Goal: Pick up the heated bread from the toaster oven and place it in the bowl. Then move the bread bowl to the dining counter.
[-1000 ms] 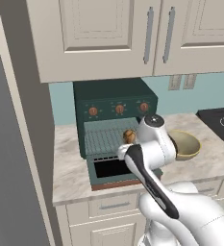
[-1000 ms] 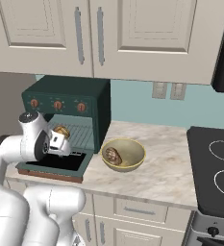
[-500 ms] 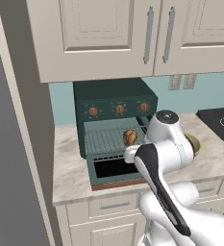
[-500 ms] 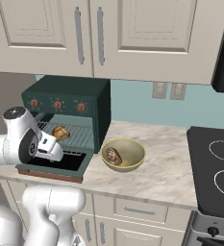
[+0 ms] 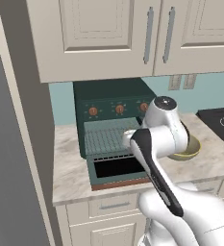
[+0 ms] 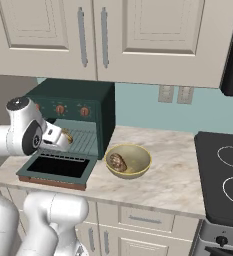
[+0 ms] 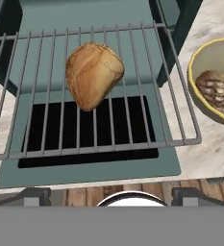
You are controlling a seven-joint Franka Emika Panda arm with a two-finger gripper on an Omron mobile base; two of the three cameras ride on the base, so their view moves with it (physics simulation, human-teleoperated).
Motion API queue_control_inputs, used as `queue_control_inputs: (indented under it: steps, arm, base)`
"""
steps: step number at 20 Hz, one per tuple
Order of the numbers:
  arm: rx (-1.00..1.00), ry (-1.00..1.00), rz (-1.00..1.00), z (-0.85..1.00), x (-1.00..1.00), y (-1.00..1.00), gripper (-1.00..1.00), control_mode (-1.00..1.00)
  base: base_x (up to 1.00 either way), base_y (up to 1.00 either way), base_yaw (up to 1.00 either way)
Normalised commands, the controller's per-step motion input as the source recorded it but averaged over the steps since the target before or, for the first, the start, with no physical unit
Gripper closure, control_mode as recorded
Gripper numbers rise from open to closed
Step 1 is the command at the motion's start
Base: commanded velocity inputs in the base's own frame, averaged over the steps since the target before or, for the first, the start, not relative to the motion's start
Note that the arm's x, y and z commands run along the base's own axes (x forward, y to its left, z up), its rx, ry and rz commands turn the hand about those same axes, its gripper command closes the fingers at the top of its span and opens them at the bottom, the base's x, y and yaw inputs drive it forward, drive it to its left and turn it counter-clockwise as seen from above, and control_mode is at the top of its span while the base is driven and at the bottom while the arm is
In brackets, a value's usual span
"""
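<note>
Two pieces of bread on display: one golden-brown loaf (image 7: 94, 74) lying on the pulled-out wire rack (image 7: 171, 120) of the toaster oven (image 5: 111, 96), and one darker roll (image 7: 215, 90) already sitting in the bowl (image 7: 192, 62). Oven door (image 7: 84, 168) dropped fully open, flat over the near edge of the bench (image 6: 173, 180). Bowl on the bench just right of the door, apart from it.

Claw (image 7: 111, 194) poised above the near part of the rack, looking down on the loaf. Fingertips spread wide to either side, nothing between them, no contact with the loaf.

Judged progress: early. Oven opened and rack drawn out, hence loaf within reach. Loaf not yet grasped or lifted. Left to do: descent onto the loaf, closure across its narrower width, lift clear of the rack wires, transfer rightward into the bowl beside the roll, then pickup of the bowl and carriage to the dining counter. Likely need for a drive of the base in that last step.
</note>
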Motion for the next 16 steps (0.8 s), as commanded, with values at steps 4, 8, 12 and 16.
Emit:
queue_control_inputs:
  steps: [4, 8, 12, 16]
  arm:
    - [0.0, 0.0, -0.02, -0.04, 0.53, 0.0, -1.0, -1.0]
    - [-0.01, -0.01, 0.0, -0.56, 0.36, 0.0, -1.0, -1.0]
    - [0.0, -0.02, 0.0, -0.18, 0.43, 0.02, -1.0, -1.0]
    - [0.0, -0.05, 0.0, -0.04, 0.4, 0.08, -1.0, -1.0]
  base:
    - [0.0, 0.0, 0.0]
    - [0.0, 0.0, 0.0]
    - [0.0, 0.0, 0.0]
    - [0.0, 0.0, 0.0]
